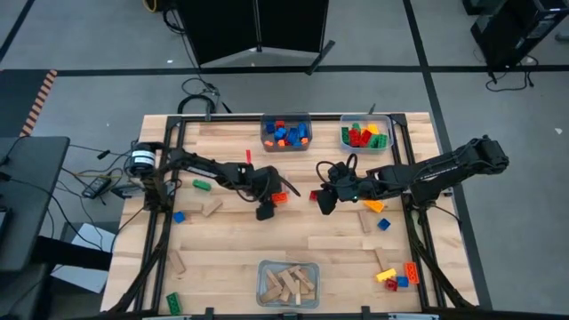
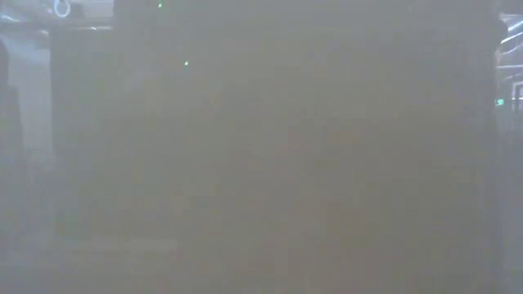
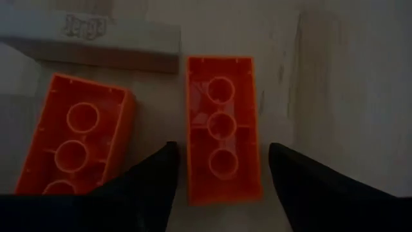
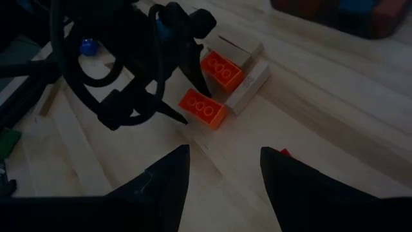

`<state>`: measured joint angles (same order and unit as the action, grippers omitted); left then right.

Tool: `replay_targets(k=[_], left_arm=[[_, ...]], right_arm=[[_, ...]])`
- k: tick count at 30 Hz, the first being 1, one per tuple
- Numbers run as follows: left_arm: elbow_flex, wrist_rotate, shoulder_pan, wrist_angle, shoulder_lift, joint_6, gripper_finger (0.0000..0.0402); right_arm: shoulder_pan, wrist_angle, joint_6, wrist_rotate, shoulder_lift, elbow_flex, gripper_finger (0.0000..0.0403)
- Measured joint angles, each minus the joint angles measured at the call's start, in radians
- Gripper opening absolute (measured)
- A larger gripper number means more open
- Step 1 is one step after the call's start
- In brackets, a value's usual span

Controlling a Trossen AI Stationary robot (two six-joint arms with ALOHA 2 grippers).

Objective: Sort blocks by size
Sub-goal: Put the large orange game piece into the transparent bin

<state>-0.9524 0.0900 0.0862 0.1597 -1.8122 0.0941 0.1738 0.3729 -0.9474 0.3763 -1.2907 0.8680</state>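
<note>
- Left gripper [image 3: 219, 169]: fingers apart, straddling 1 orange brick [image 3: 222, 129], hollow side up. The brick sits between the fingertips and runs out ahead of them. No contact shows on either side.
- A 2nd orange brick [image 3: 77, 138] lies just outside 1 finger [image 3: 154, 174]. A wooden block [image 3: 96, 40] lies ahead of both bricks, close to their far ends.
- My read of the step: closing on the straddled brick for a pick. To do it well, keep the brick centred between the fingers, since it looks about midway between them now.
- Close across the brick's short sides. Keep the outer finger off the 2nd brick, or it may get nudged into the wooden block.
- Lift straight up before moving off, so the neighbours stay put.
- Right gripper [image 4: 222, 174]: fingers apart, nothing between them. It faces the left gripper across bare table [image 1: 267, 240], with both orange bricks ahead of it.
- High view: 3 bins sit at the table edges, holding blocks.
</note>
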Motion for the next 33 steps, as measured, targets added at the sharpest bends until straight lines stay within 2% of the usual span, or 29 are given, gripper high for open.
replay_targets(k=[3, 8, 11, 17, 26, 33], left_arm=[[0.001, -0.036, -0.010, -0.009, 0.003, 0.020, 0.0218], [-0.033, -0.034, -0.016, 0.023, 0.003, 0.058, 0.0139], [-0.085, -0.025, -0.018, 0.107, 0.003, 0.098, 0.0141], [-0.207, -0.044, -0.017, 0.204, 0.075, 0.043, 0.0141], [-0.418, -0.303, -0.017, 0.230, 0.125, -0.101, 0.0141], [-0.497, -0.367, -0.017, 0.229, 0.125, -0.174, 0.0158]], right_arm=[[0.000, 0.000, 0.000, 0.000, 0.000, 0.000, 0.0204], [0.000, 0.000, 0.000, -0.005, 0.000, 0.000, 0.0204], [0.000, -0.004, -0.003, -0.043, 0.000, 0.000, 0.0204], [-0.001, -0.014, -0.022, -0.075, 0.009, 0.000, 0.0204], [-0.063, -0.079, -0.069, -0.057, 0.106, 0.000, 0.0204], [-0.139, -0.207, 0.024, -0.055, 0.187, 0.000, 0.0206]])
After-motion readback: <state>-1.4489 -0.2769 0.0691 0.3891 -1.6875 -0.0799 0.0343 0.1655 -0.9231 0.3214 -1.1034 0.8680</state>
